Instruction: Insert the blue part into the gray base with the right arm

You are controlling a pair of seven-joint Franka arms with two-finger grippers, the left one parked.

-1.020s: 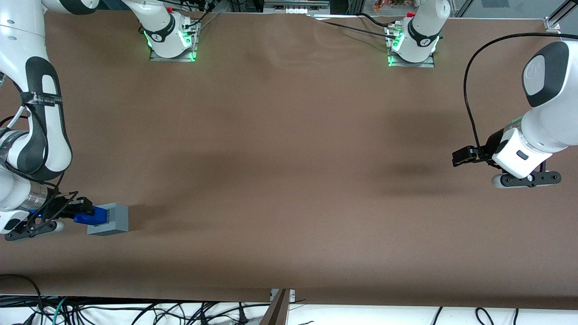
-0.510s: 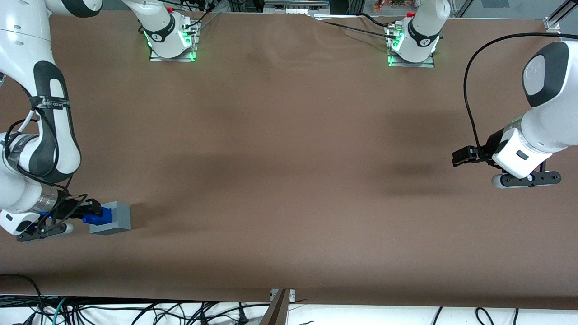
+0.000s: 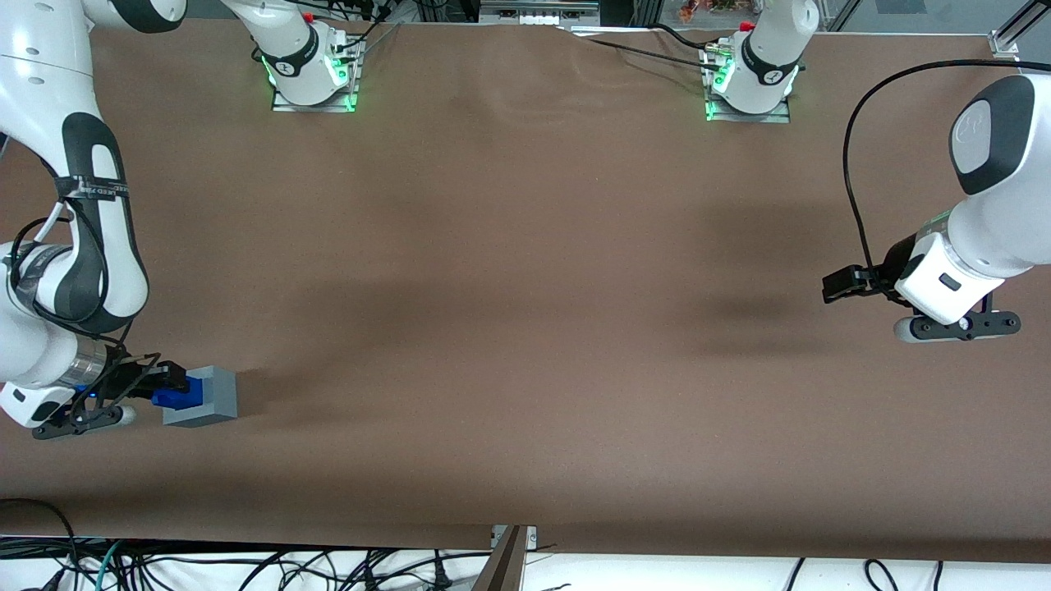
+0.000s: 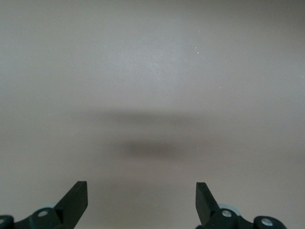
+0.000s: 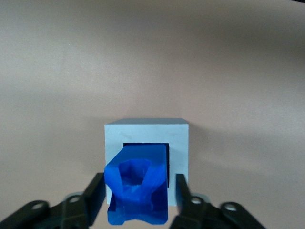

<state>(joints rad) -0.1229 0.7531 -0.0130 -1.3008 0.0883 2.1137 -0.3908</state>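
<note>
The gray base (image 3: 204,396) sits on the brown desk (image 3: 525,287), near the left side of the front view, at the working arm's end. The blue part (image 5: 137,192) pokes partway into the square hole in the base's top. The gripper (image 5: 140,195) of the right arm (image 3: 78,246) is above the base, with a finger (image 5: 97,191) on each side of the blue part, but I cannot tell if they squeeze it
</note>
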